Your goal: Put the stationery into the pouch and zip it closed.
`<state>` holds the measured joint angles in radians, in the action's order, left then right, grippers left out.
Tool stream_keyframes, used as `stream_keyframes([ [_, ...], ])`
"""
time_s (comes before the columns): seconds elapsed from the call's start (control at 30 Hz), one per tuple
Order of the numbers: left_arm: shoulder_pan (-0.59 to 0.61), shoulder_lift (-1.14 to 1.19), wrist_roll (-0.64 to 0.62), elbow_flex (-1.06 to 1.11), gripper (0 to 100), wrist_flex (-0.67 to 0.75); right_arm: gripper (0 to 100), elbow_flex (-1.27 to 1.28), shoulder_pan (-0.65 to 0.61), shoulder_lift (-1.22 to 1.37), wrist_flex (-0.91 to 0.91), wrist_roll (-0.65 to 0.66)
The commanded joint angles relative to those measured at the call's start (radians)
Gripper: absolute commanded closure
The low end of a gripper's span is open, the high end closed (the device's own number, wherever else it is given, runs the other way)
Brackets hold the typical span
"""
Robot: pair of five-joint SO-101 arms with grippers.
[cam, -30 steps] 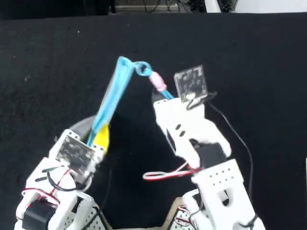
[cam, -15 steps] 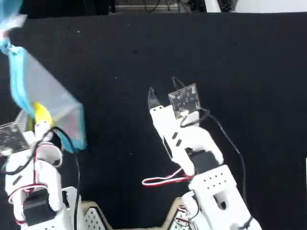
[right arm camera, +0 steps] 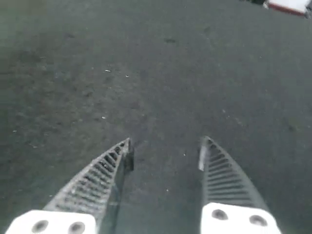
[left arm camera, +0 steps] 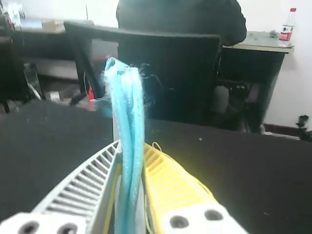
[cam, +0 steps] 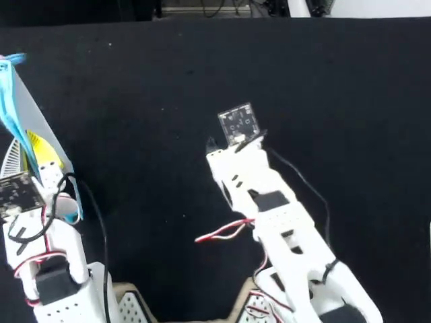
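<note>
High view: our left gripper [cam: 28,160] clamps the pouch [cam: 30,118], whose long edge runs forward past the fingertips. Our right gripper [cam: 222,142] sits well apart, to its right.

Left wrist view: the fingers [left arm camera: 87,180] pinch the pouch's blue edge.

Right wrist view: the right gripper [right arm camera: 165,146] has its jaws spread, holding nothing.

Black-clothed surface in a lit office

The surface [cam: 337,101] is covered in matte black cloth flecked with pale lint. Cables [cam: 215,8] lie just past its far edge. Beyond it stands a black office chair [left arm camera: 165,73]. Near the chair, a dark desk [left arm camera: 256,44] with a pale top carries a clear, red-capped bottle [left arm camera: 289,22], against a white wall [left arm camera: 295,83].
</note>
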<state>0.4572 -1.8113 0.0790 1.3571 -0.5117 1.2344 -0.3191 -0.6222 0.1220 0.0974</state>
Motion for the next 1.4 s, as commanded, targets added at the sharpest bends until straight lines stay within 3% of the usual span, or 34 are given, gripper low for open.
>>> stream_keyframes([
  [0.0,0.001,-0.005,0.075,0.021,97,0.176,95.8,-0.061,0.026,0.039,-0.072,-0.003],
  [0.03,0.001,-0.005,0.089,0.031,97,0.216,99.2,-0.061,0.026,0.050,-0.083,-0.003],
  [0.17,-0.044,-0.002,0.097,0.050,97,0.276,94.3,-0.061,0.026,0.071,-0.092,-0.003],
  [0.4,-0.306,0.068,0.098,0.042,97,0.232,94.2,-0.061,0.026,0.074,-0.092,-0.002],
  [0.57,-0.409,0.270,0.098,0.012,97,0.258,94.2,-0.061,0.026,0.074,-0.092,0.000],
  [0.73,-0.453,0.542,0.098,-0.028,97,0.431,94.1,-0.061,0.026,0.074,-0.092,0.005],
  [0.97,-0.553,0.853,0.098,-0.183,97,0.431,93.9,-0.061,0.026,0.074,-0.092,0.006],
  [1.17,-0.607,0.941,0.098,-0.182,96,0.431,93.9,-0.061,0.026,0.074,-0.092,0.006],
  [1.37,-0.685,0.953,0.094,-0.182,78,0.431,93.9,-0.061,0.025,0.074,-0.092,0.006],
])
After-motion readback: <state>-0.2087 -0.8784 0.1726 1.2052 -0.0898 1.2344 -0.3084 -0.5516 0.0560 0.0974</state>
